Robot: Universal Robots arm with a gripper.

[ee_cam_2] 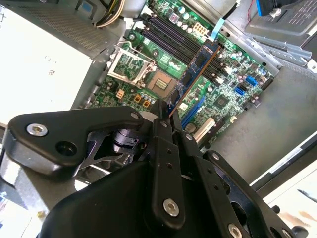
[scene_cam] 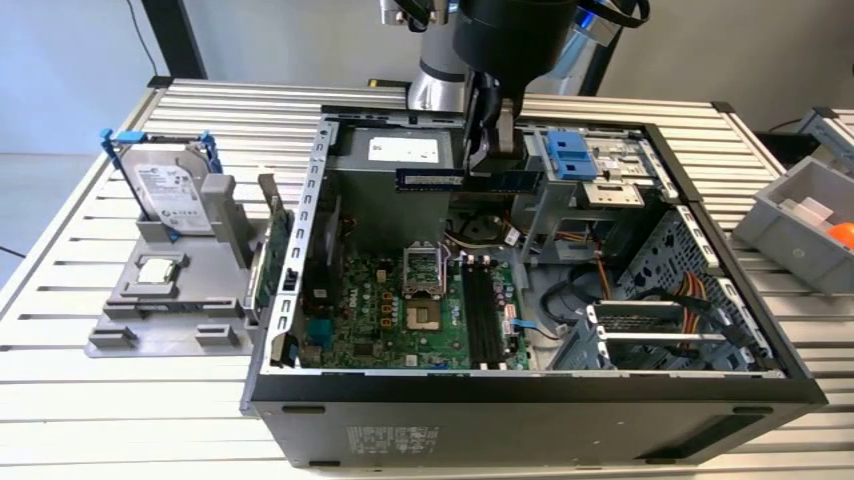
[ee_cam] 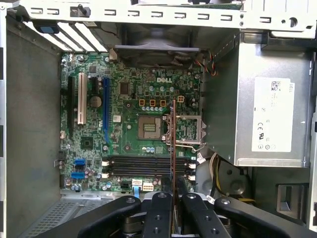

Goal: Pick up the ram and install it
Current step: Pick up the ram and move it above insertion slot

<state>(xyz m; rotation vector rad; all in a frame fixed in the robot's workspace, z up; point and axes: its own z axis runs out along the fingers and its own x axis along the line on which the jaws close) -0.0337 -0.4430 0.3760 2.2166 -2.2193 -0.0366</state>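
Note:
The ram is a long blue stick with black chips, held level above the open computer case near its back wall. My gripper is shut on the stick's middle, coming down from above. In the second wrist view the ram runs out from the gripper over the motherboard. In the first wrist view the ram shows edge-on as a thin line from the gripper. The black memory slots lie below on the green motherboard, and appear again as memory slots in the first wrist view.
A grey power supply and a drive cage line the case's back. The processor socket is beside the slots. At the exterior view's left a grey stand holds a hard drive, a silver processor and a green card. Grey bin at the right.

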